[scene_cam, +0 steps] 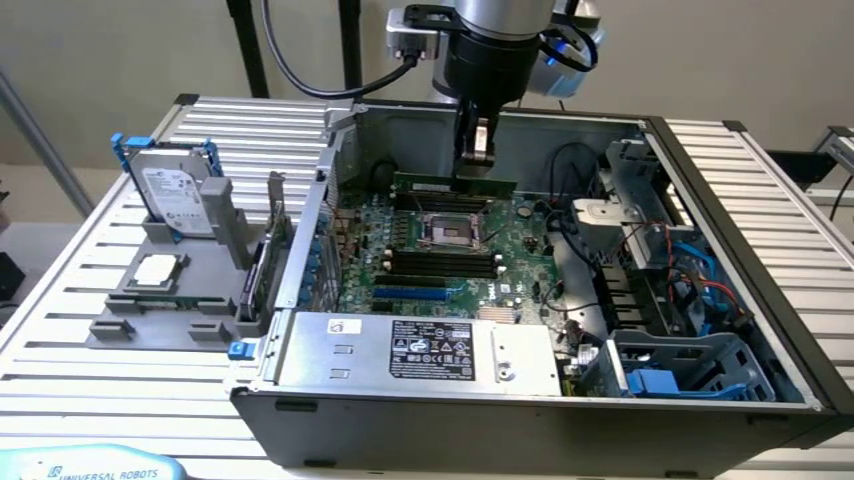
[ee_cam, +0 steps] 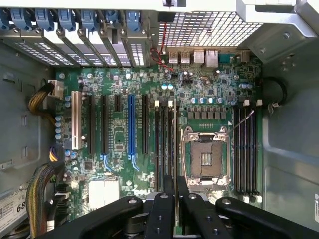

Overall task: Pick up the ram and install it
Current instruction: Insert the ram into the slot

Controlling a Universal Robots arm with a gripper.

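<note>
In the exterior view, the gripper (scene_cam: 474, 165) hangs inside the open computer case (scene_cam: 747, 170), jaws clenched on the top edge of the ram (scene_cam: 454, 186). The green stick is held level, lengthwise, above the motherboard (scene_cam: 441, 260), at about twelve o'clock of the empty processor socket (scene_cam: 445, 228). It looks clear of the board, not seated. The case also holds the power supply (scene_cam: 427, 350) at six o'clock and a blue drive cage (scene_cam: 681, 370) at four o'clock. Outside the case, at nine o'clock, a grey tray (scene_cam: 147, 310) carries a hard drive (scene_cam: 174, 190) standing upright and a small square chip (scene_cam: 156, 268) lying flat.

In the wrist view, the gripper (ee_cam: 175, 188) pinches the ram (ee_cam: 176, 199), seen edge-on as a thin strip between the black fingers (ee_cam: 162, 209). It lines up roughly with the bank of memory slots (ee_cam: 167, 142) just beside the socket (ee_cam: 207, 159).

Judged from here, a slight tilt or sideways offset could make the stick land on a slot wall or a latch; pressing then could bend it or make it slip in the grip.
</note>
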